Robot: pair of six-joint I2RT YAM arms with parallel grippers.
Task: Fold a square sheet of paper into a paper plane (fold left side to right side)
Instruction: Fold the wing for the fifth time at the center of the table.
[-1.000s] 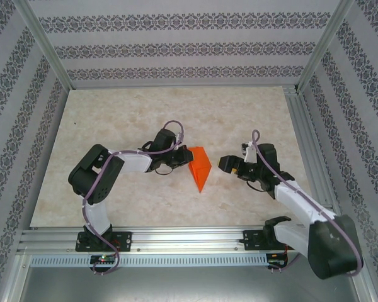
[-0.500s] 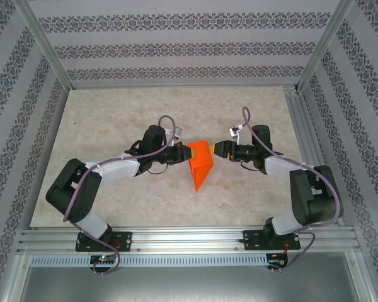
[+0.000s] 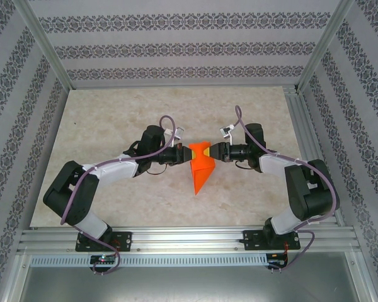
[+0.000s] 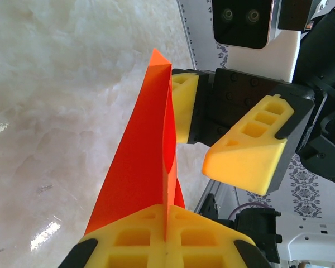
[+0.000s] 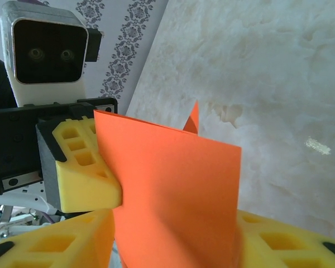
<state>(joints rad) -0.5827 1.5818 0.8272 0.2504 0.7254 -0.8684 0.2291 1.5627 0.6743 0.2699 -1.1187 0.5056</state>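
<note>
Surface: pale marbled tabletop (image 3: 101, 119), boxed in by grey-and-white patterned wall panels (image 3: 176, 47); I am working at its middle.
Paper, place: the folded orange paper sheet (image 3: 201, 171) sits between the two grippers over the table's centre, wide end at the pads, point aimed at the near edge. I cannot tell whether the tip touches the top.
Paper, look: plain and unmarked, a narrow pointed wedge with a sharp crease. From the left wrist I see it edge-on, its layers lying close.
Left gripper (image 3: 186, 153): yellow foam pads pressed together on the left side of the wide end.
Right gripper (image 3: 217, 153): jaws apart, straddling the right side of the wide end. The paper fills the gap, with a pad at each edge of it.
Handling: I judge it feather-light and limp, quick to crumple or tear, and likely to slip between foam pads.
Hold: I would take it flat on the layered wide end near the crease, never the fine tip. Two grips pulling against each other could rip it.
</note>
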